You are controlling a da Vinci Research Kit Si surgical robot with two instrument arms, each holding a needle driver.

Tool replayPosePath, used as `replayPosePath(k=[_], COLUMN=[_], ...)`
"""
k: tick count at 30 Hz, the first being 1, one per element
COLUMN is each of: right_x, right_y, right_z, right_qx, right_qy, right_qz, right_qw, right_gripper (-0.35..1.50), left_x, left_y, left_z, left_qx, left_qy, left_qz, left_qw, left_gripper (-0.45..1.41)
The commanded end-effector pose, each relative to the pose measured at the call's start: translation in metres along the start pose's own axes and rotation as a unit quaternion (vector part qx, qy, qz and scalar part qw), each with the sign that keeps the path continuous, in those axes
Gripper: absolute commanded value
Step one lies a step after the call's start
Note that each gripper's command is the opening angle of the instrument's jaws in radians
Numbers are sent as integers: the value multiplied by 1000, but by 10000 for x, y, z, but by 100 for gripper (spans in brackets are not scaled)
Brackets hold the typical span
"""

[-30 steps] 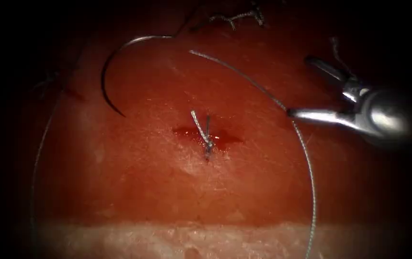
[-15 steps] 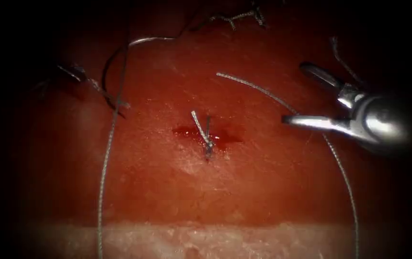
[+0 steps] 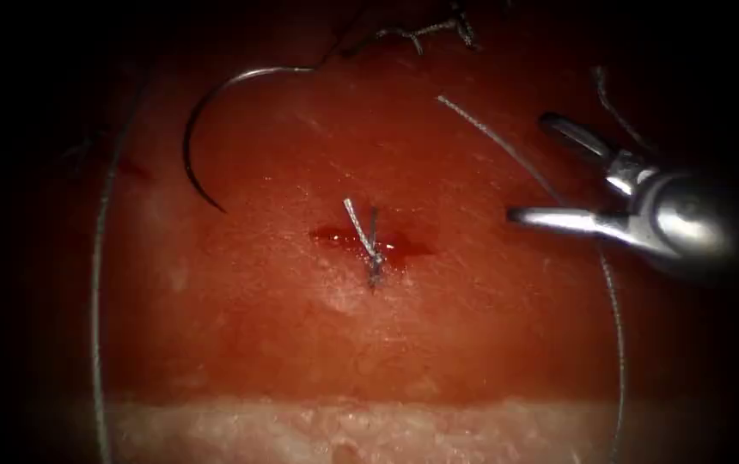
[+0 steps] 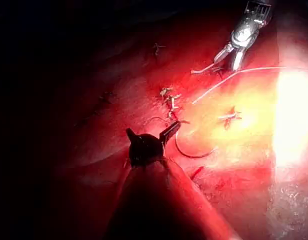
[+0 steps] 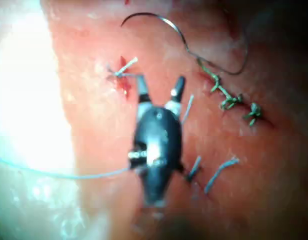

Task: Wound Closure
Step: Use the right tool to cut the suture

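With a knot (image 3: 372, 249) tied across the cut (image 3: 369, 241), the right end effector (image 3: 528, 167) gapes wide, holding nothing, while the needle (image 3: 202, 129) lies free on the tissue (image 3: 301, 344) toward its far-left edge, calling for a regrasp.

One needle (image 3: 206, 120), one long thread (image 3: 99, 283), several cuts (image 3: 369, 241) with knots, two hands: right (image 3: 531, 167), left (image 4: 151, 137).

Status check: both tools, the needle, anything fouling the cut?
Right tool open, empty. Left tool open, empty. Needle lies free on tissue, left of cut. Thread loops under right tool.
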Motion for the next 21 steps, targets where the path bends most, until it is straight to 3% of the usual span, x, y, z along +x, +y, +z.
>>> replayPosePath(k=[1, 4, 6, 13, 16, 21], right_x=[-2, -3, -3, -5, -6, -4], right_y=[0, 0, 0, -2, -6, -10], right_z=[8, 9, 9, 15, 20, 22], right_qx=[1, 0, 0, -2, -1, 19], right_qy=[1, 1, 1, 1, 1, 7], right_qz=[-1, -1, -1, -2, -3, -4], right_qw=[1000, 1000, 1000, 1000, 1000, 1000], right_gripper=[145, 145, 145, 145, 145, 136], left_x=[5, 6, 7, 1, 4, -10], left_y=[-12, -9, 1, 67, 85, 112], left_z=[-1, 2, 13, 71, 106, 138], left_qx=[15, 9, -26, -55, -65, -86], left_qy=[8, 37, 64, 162, 168, 175], left_qz=[-12, -22, -44, -40, -28, -4], left_qw=[1000, 999, 997, 984, 983, 981], left_gripper=[125, 130, 133, 126, 121, 111])
